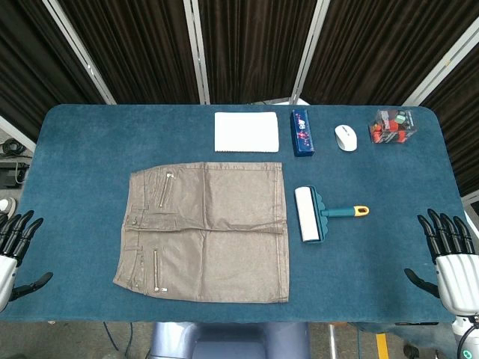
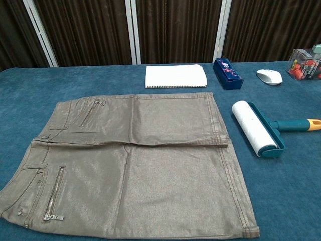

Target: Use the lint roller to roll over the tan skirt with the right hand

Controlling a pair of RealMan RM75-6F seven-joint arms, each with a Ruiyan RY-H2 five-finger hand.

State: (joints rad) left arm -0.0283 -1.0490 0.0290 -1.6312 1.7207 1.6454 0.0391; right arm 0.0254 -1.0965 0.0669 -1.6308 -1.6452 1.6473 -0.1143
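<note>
A tan skirt (image 1: pixel 206 230) (image 2: pixel 130 165) lies flat on the blue table, waistband to the left, zips showing. Just right of it lies the lint roller (image 1: pixel 314 213) (image 2: pixel 261 128), a white roll in a teal frame, its teal and yellow handle pointing right. My right hand (image 1: pixel 449 258) hangs at the table's right front edge, fingers apart and holding nothing, well right of the roller's handle. My left hand (image 1: pixel 13 247) hangs at the left front edge, fingers spread and empty. Neither hand shows in the chest view.
Along the back of the blue table (image 1: pixel 90 149) lie a white spiral notebook (image 1: pixel 246 132) (image 2: pixel 175 76), a dark blue box (image 1: pixel 301 132) (image 2: pixel 227 73), a white mouse (image 1: pixel 345 137) (image 2: pixel 269 76) and a clear box of red things (image 1: pixel 393 126) (image 2: pixel 306 64).
</note>
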